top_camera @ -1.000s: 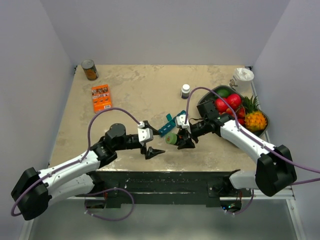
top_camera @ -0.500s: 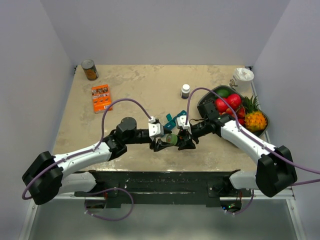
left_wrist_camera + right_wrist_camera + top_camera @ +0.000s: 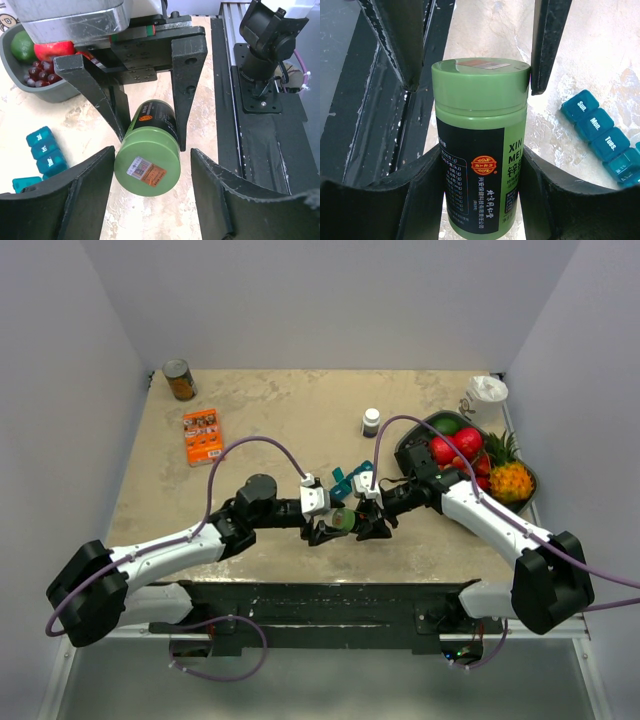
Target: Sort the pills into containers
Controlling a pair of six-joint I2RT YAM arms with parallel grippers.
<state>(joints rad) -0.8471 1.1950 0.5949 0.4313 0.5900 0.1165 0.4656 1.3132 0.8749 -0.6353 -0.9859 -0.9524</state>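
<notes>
The right end effector [image 3: 480,155] clamps the bottle [image 3: 480,120]. The left end effector [image 3: 150,155] straddles its lid, fingers parted. The containers [image 3: 600,127] lie just beside the bottle.

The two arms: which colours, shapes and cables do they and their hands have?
Both the left arm and the right arm have white shells with round black joints. A purple cable runs along each. The left hand and the right hand have a white block and two flat, black, tapering fingers.
</notes>
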